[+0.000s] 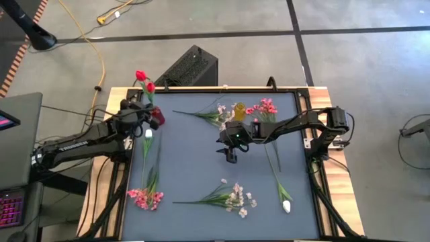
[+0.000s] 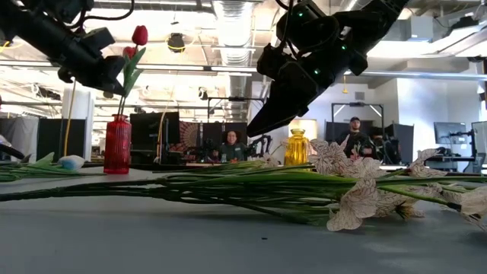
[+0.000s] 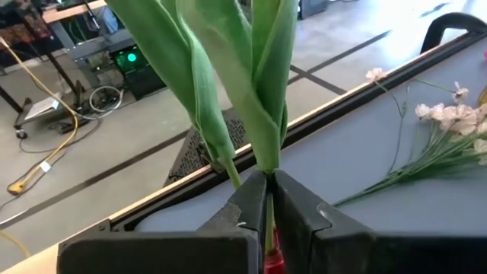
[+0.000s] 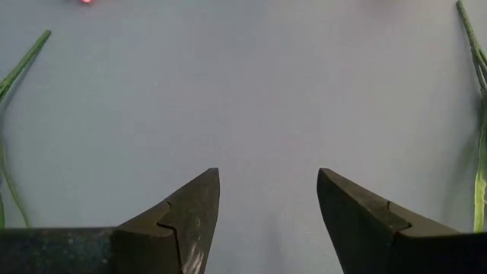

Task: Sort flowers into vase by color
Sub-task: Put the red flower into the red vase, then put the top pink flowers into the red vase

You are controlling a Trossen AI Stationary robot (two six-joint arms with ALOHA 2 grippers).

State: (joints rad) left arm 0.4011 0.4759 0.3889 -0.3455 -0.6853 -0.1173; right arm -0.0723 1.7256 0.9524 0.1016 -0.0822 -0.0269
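Pinching a red tulip stem over the red vase, left hand; right hand hangs released.

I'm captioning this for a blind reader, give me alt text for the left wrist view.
The left hand is shut on the thin green stem of an artificial red tulip, whose long green leaves rise above; pale blossom sprays lie on the grey table beyond.

hidden: red vase behind fingers | tulip buds cropped
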